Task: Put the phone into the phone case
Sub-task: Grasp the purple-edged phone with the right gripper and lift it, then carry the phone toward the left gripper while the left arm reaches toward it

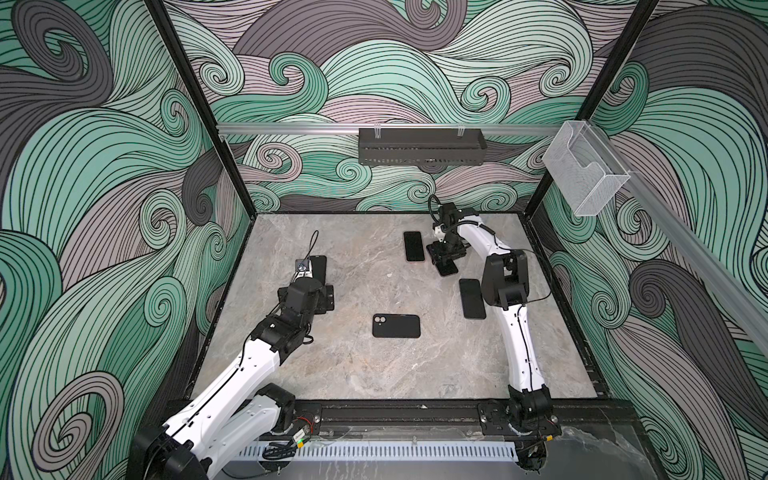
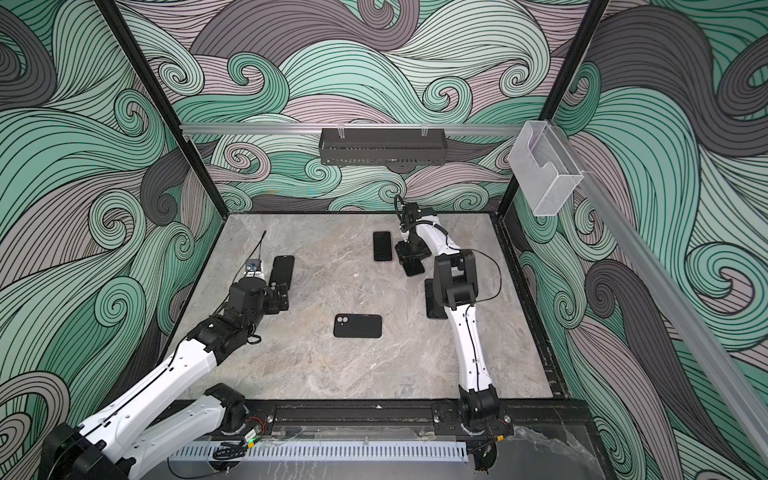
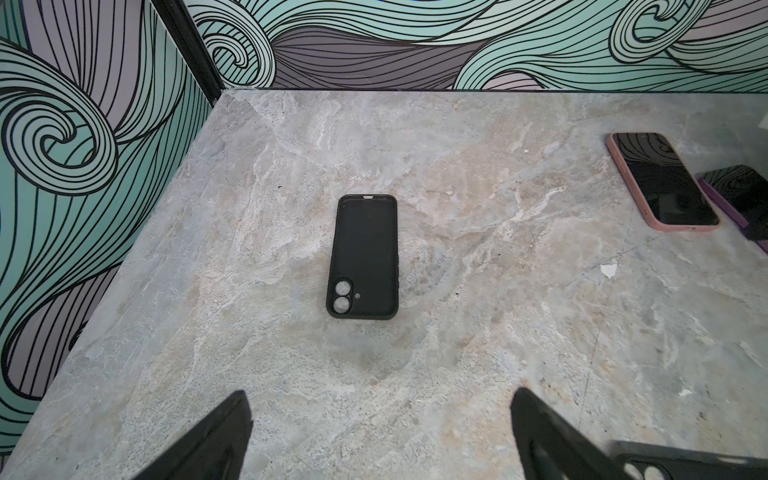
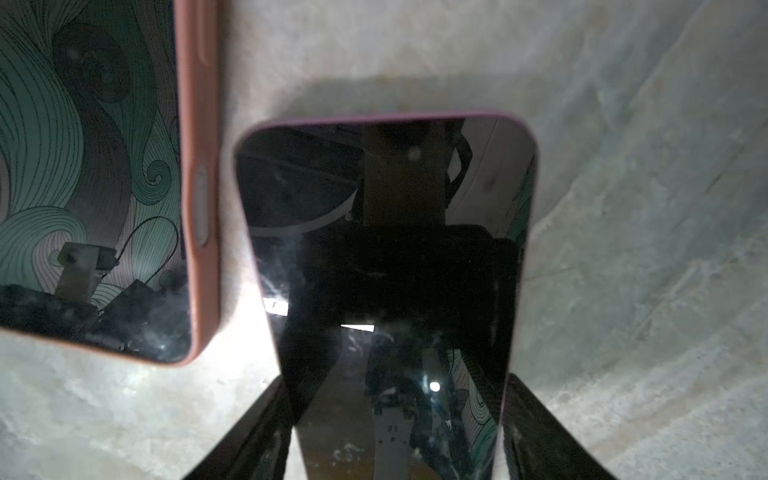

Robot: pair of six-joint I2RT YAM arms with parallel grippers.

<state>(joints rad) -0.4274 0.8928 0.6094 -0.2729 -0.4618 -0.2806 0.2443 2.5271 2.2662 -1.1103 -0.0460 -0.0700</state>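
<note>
Right wrist view shows the right pincer [image 4: 395, 376] pinching the purple-edged phone [image 4: 386, 249] across its width, with one black finger [image 4: 249, 428] against each long edge. The screen faces up and is dark (it mirrors the arm above it). Whether the phone is raised off the marble surface [image 4: 644, 208] or flat on it, I cannot tell. Just beside it, not touching, lies a pink-cased phone [image 4: 104, 187], also screen up. In both top views this pair sits toward the back of the surface, right of the middle, the pink-cased one on the left. A third phone [image 1: 471, 298] lies nearer the front, partly hidden behind the right arm's elbow.

Left wrist view has the left pincer [image 3: 379, 392] spread wide and holding nothing, well above the surface. Ahead of it an open black case [image 3: 363, 257] lies hollow side up, its camera cut-outs at the end nearer the pincer and bare marble all round it. In both top views this case sits at the left of the surface, close by the left arm. A second black case [image 1: 396, 326] lies near the middle, cut-outs at its left end, well apart from both pincers.
</note>
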